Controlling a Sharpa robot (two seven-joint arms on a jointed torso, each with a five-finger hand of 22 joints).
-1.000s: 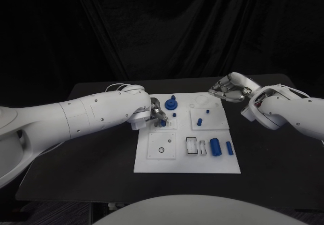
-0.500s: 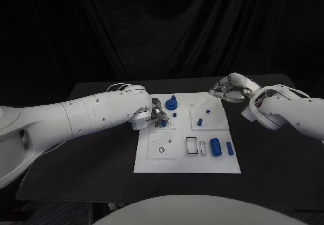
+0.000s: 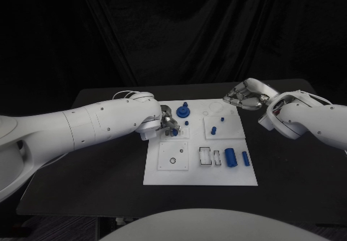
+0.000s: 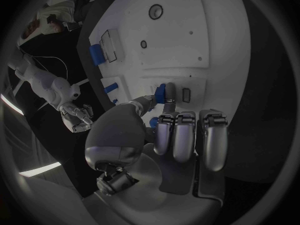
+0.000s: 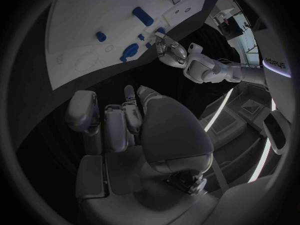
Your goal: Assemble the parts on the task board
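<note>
Task board (image 3: 200, 170), left hand (image 3: 168, 124) fingers (image 4: 167, 92) pinching blue part (image 4: 160, 91)

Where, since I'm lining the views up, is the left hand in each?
Head view: left hand over the task board's far left area.
Left wrist view: it fills the middle, pinching a blue part.
Right wrist view: at the board's far edge, on its white arm.
Shared landmark: the task board.

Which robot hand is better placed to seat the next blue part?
Left, probably. The left robot hand is already over the white board, pinching a small blue part at one of its plates. The right robot hand hangs beyond the board's far corner, fingers curled in with nothing in them.
</note>
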